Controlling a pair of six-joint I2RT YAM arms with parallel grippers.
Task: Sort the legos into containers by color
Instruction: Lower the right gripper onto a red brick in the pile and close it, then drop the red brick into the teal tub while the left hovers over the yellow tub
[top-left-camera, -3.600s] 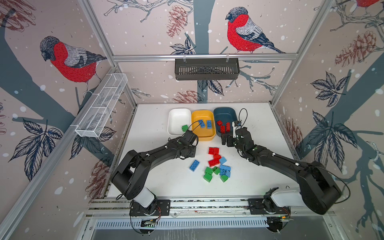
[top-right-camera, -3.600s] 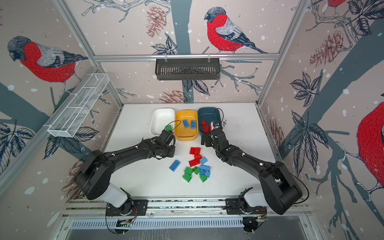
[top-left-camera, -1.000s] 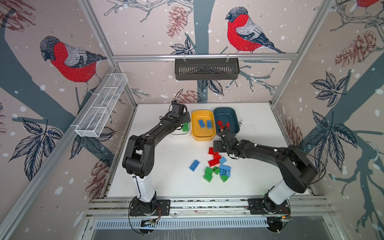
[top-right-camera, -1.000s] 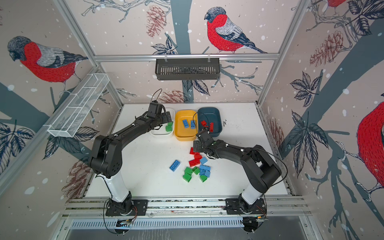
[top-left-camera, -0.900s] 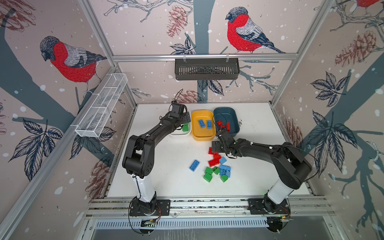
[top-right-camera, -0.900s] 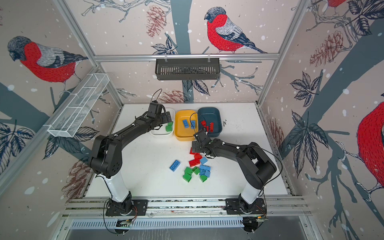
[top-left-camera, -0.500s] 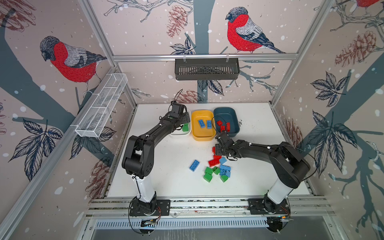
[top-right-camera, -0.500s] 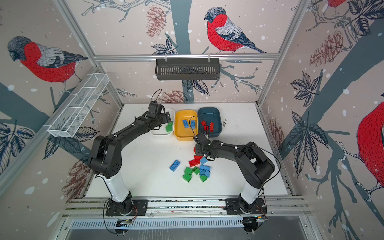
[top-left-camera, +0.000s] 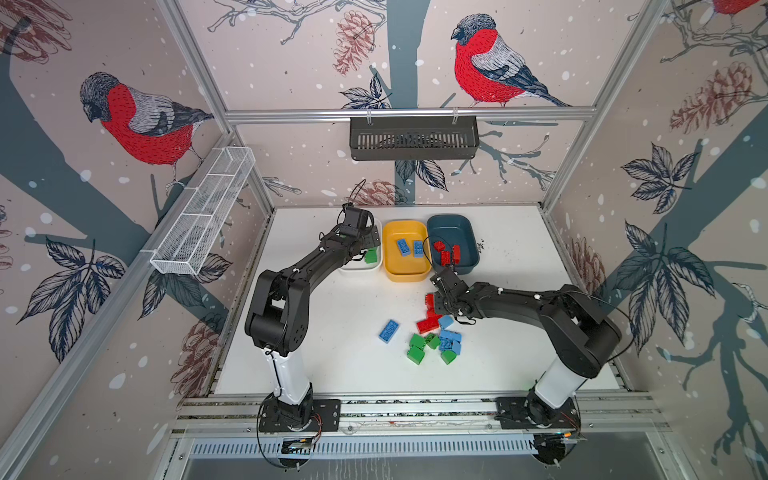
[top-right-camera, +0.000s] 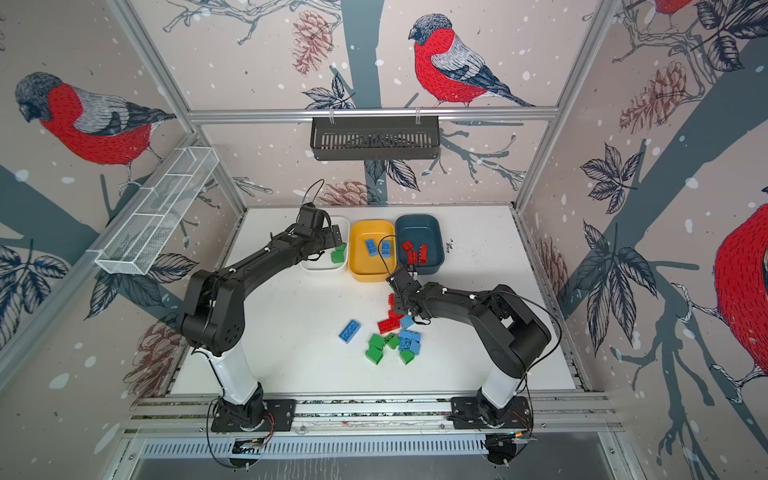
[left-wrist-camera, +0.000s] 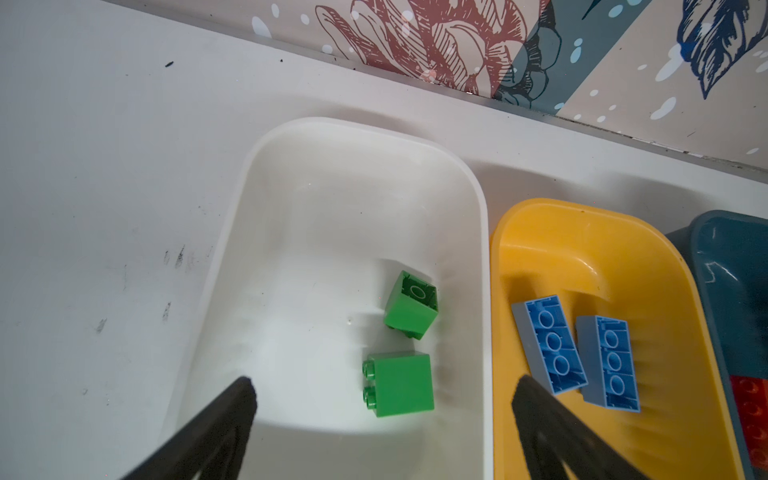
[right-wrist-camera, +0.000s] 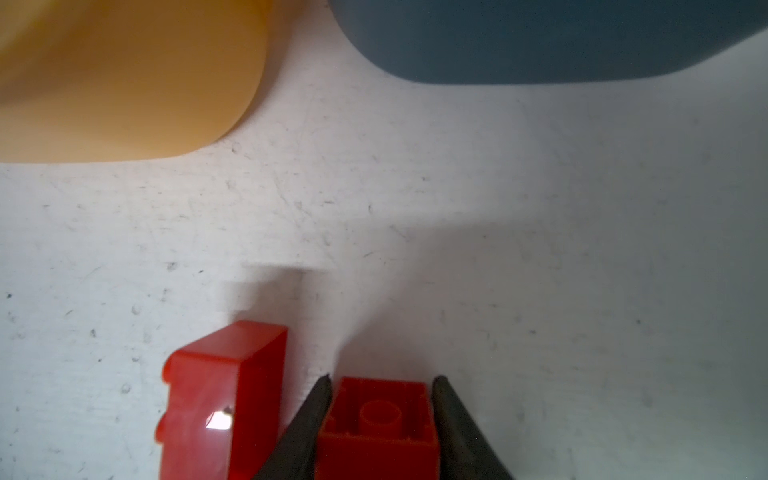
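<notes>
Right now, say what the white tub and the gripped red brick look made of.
The white tub: likely moulded plastic, smooth, semi-gloss; soft sheen on rounded walls. The red brick in the right gripper: apparently hard plastic, smooth; crisp hollow underside with a tube.

Right wrist view: square red plastic brick clamped between right gripper fingers, near half cut off by frame edge. Second red plastic brick beside it cut off likewise. Yellow plastic tub, dark teal plastic tub: blurred, only corners in frame.
Both top views: left arm hides much of white plastic tub.
Left wrist view: red bricks in teal tub cropped at edge; count unclear.
</notes>
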